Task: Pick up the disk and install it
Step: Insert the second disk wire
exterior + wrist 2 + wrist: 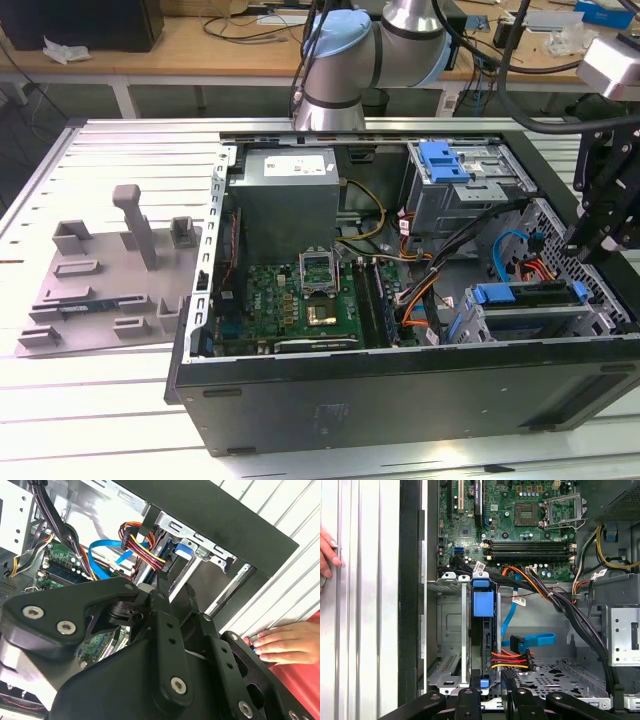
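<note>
1. an open black computer case (400,395) lies on its side on a slatted metal table (120,150), filling the middle and the exterior view's right.
2. the robot arm (345,55) reaches in from the far side, and its black gripper (600,235) hangs over the case's end on the exterior view's right.
3. the gripper is part open; in both wrist views its black linkages (165,645) show close up with nothing seen between them.
4. inside the case, a green motherboard (295,300) sits below a grey power supply (285,190).
5. a grey fixture plate (105,275) with raised blocks rests on the table at the exterior view's left, well apart from the gripper.
6. a metal drive cage with a blue tab (455,175) is at the far right corner of the case.
7. the disk (525,300), edged by its blue carrier, sits in the near bay at the exterior view's right, just below the gripper; in the first wrist view it stands on edge in the bay (482,645).
8. red, yellow and black power wires (512,660) and a blue data cable (530,640) lie just beside it.
9. a person's hand (282,642) rests on the table outside the case wall.
</note>
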Tool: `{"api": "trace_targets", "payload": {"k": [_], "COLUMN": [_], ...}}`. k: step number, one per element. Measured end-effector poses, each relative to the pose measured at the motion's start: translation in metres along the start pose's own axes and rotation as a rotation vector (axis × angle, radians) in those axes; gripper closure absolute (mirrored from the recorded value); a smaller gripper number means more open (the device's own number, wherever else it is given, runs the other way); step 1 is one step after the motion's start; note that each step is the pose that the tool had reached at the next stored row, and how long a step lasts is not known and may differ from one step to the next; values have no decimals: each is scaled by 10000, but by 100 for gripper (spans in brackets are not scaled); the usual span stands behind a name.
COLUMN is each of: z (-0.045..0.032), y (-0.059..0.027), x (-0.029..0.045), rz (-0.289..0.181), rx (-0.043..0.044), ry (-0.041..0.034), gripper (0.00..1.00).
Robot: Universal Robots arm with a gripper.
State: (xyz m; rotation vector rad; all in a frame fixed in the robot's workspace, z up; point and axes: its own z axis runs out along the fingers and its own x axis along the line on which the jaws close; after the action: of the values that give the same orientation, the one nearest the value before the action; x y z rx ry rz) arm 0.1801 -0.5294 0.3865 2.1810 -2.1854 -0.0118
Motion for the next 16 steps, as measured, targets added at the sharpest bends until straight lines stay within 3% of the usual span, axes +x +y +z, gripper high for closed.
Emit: {"api": "trace_targets", "payload": {"k": [3, 4, 6, 7, 8, 9, 10, 13, 16], "z": [0, -2, -4, -6, -7, -11, -16, -8, 13], "y": [1, 1, 0, 0, 0, 1, 1, 9, 75], "x": [-16, -53, -128, -164, -212, -342, -526, -595, -652], "rz": [1, 6, 17, 26, 37, 62, 76, 84, 64], "rx": [2, 2, 0, -4, -10, -16, -15, -15, -13], "ry": [21, 127, 412, 603, 881, 1447, 1777, 1925, 1983], "gripper": [70, 70, 70, 70, 70, 70, 70, 70, 70]}}
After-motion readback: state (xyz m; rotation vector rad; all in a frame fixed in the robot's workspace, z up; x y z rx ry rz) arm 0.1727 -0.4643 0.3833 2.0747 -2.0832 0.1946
